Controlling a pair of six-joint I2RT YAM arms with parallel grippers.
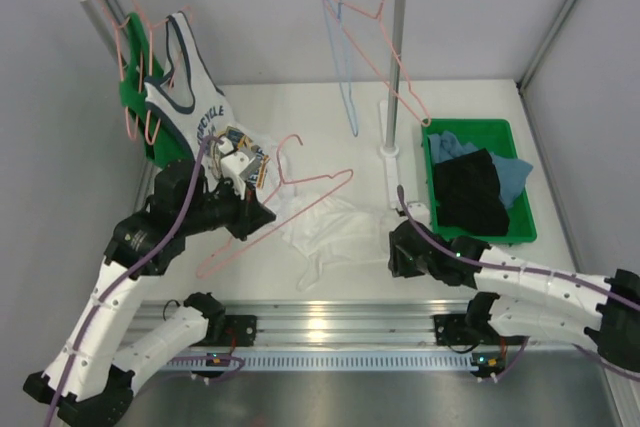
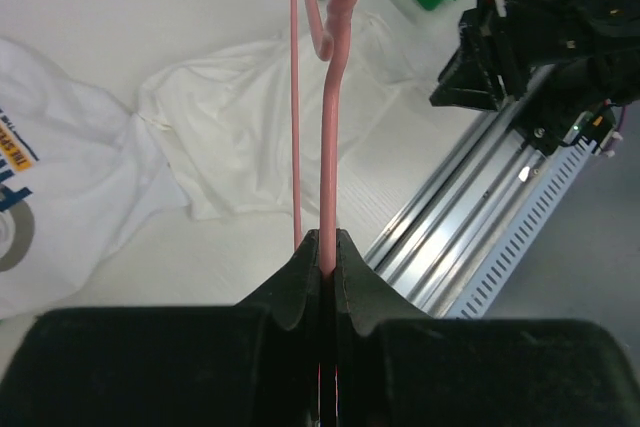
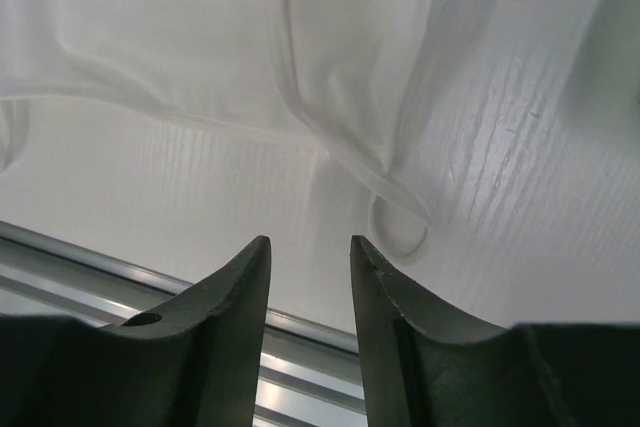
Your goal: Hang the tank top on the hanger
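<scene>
Clamping the hanger (image 2: 327,147) in my left fingers (image 2: 343,255) — steadies it for threading. Right fingers (image 3: 372,282) part-open, empty, above the tank top (image 3: 150,37) strap — likely pinch point.

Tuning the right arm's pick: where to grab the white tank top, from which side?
Probably the tank top by its strap loop at the near edge, coming from the rail side. It is a narrow rolled band sticking out towards the open right gripper; the body lies flat, offering little to pinch.
</scene>
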